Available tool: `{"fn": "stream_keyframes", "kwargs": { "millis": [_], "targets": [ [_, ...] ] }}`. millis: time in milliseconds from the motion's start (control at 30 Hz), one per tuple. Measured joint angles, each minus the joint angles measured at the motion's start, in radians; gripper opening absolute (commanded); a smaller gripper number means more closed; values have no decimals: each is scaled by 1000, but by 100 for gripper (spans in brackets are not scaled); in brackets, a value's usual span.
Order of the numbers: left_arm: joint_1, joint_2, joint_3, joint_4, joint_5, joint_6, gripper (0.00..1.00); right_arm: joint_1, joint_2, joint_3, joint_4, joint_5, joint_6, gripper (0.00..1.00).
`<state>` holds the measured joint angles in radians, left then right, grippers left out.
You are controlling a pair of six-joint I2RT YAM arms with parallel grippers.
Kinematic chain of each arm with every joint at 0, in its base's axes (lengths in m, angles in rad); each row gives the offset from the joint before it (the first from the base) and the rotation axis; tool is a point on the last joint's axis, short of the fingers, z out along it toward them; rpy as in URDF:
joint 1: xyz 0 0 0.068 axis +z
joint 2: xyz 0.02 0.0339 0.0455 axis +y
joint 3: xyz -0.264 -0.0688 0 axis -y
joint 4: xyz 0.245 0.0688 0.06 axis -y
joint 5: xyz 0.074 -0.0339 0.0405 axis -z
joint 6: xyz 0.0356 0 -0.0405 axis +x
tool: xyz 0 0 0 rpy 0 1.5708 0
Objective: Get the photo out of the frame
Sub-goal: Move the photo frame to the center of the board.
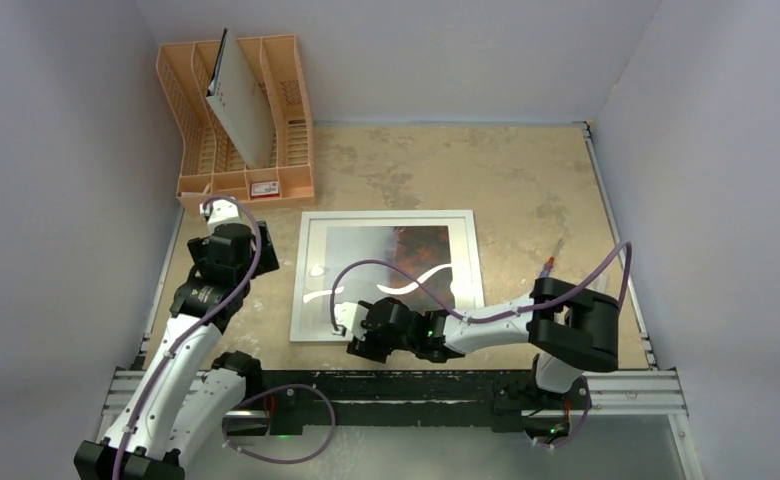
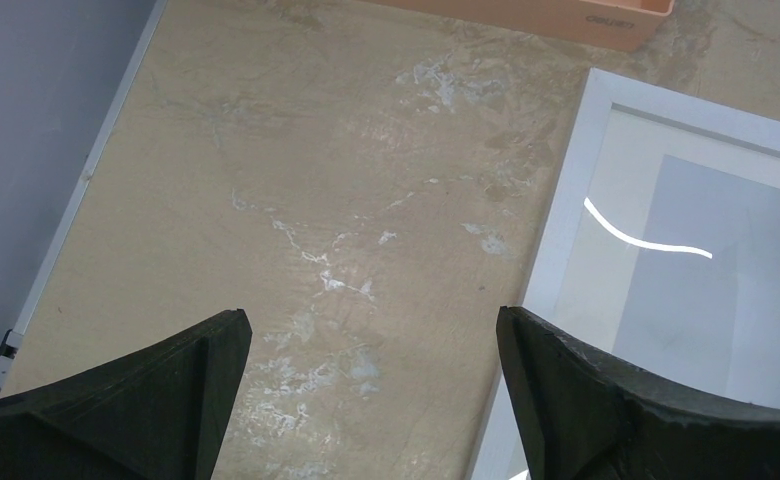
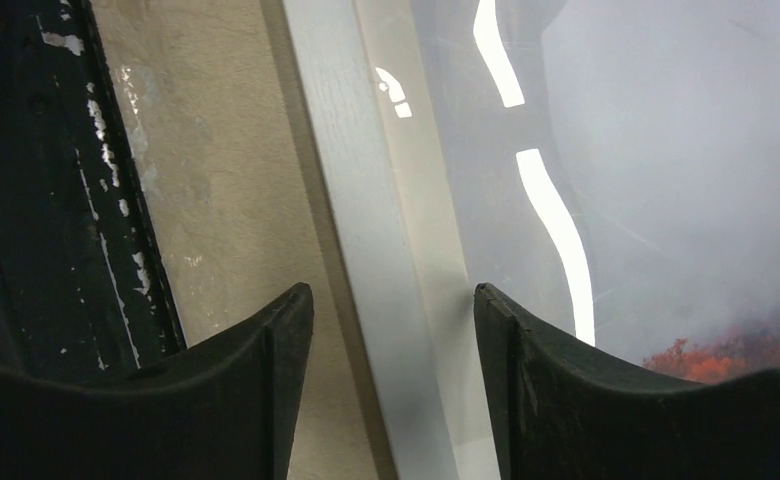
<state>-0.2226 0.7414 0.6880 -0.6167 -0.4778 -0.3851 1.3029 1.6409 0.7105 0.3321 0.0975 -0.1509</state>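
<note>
Right gripper is sitting partly open at the frame's near edge, toward its left corner. Its fingers are straddling the white border, one over the table and one over the glass; contact is unclear. Left gripper is hovering wide open just left of the frame, holding nothing. The photo is lying inside the frame, which is lying flat, face up. Orange rack is standing beyond the frame's far-left corner, holding a pale perforated board.
</note>
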Motion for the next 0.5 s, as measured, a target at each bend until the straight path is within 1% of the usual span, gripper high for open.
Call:
{"fn": "stream_keyframes", "kwargs": {
  "millis": [33, 67, 167, 200, 300, 367, 500],
  "targets": [
    [0, 0, 0, 0, 0, 0, 100, 0, 3, 4, -1, 6, -2, 60],
    [0, 1, 0, 0, 0, 0, 100, 0, 5, 8, -3, 14, -3, 57],
    [0, 5, 0, 0, 0, 0, 100, 0, 10, 15, -4, 27, -7, 47],
    [1, 8, 0, 0, 0, 0, 100, 0, 10, 15, -5, 36, -7, 42],
    [5, 15, 0, 0, 1, 0, 100, 1, 16, 15, -6, 46, 4, 34],
    [7, 16, 0, 0, 1, 0, 100, 6, 18, 15, -9, 54, 16, 27],
    [8, 17, 0, 0, 2, 0, 100, 8, -2, -11, 7, 86, 36, 23]
  ]
}}
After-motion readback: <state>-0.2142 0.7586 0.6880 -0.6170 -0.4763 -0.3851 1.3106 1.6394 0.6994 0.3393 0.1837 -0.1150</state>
